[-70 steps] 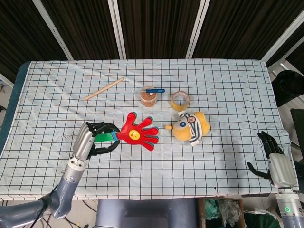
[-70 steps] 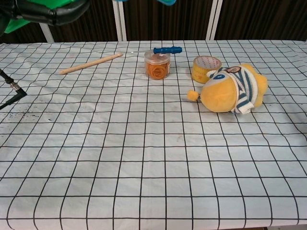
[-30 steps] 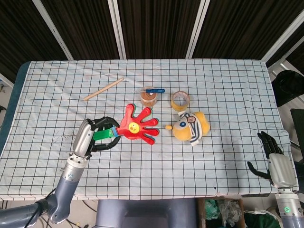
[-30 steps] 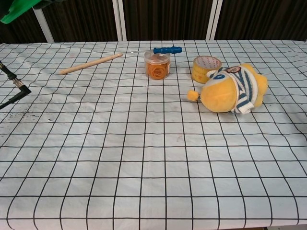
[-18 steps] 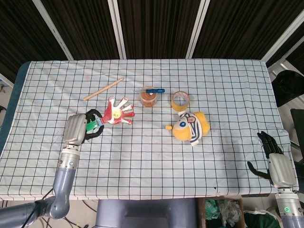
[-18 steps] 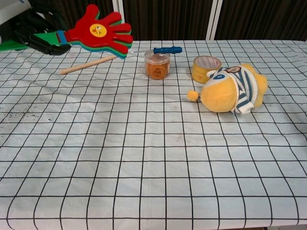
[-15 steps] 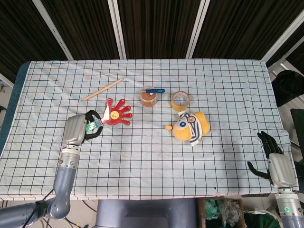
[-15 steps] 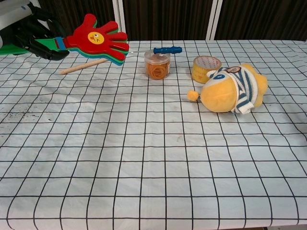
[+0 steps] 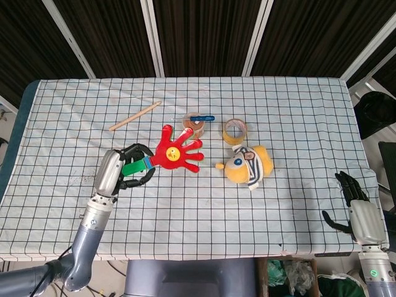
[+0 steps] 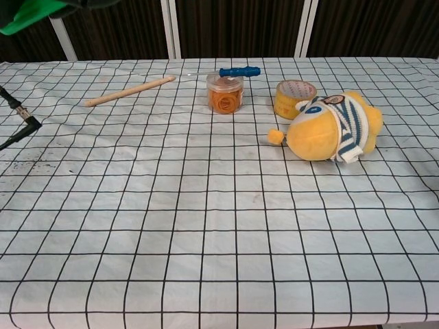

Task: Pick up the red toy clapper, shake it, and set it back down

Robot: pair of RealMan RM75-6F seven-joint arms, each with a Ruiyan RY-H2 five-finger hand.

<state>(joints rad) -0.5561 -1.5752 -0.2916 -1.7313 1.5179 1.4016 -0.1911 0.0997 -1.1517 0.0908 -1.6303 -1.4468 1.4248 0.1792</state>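
Note:
The red toy clapper (image 9: 176,151), a hand-shaped paddle with a yellow face and a green handle, is lifted off the checked table in the head view. My left hand (image 9: 124,170) grips its green handle, with the red palm pointing right toward the plush toy. In the chest view only the green handle end (image 10: 27,14) shows at the top left corner. My right hand (image 9: 356,201) hovers over the table's front right corner, fingers spread, holding nothing.
A yellow plush toy (image 9: 249,164) lies right of the clapper. Behind it stand a tape roll (image 9: 235,130) and a small orange jar (image 9: 193,127) with a blue screwdriver (image 9: 201,118) by it. A wooden stick (image 9: 135,116) lies at the back left.
The clapper has swung: half a second ago it was further left near the stick, now my left hand has carried it right again.

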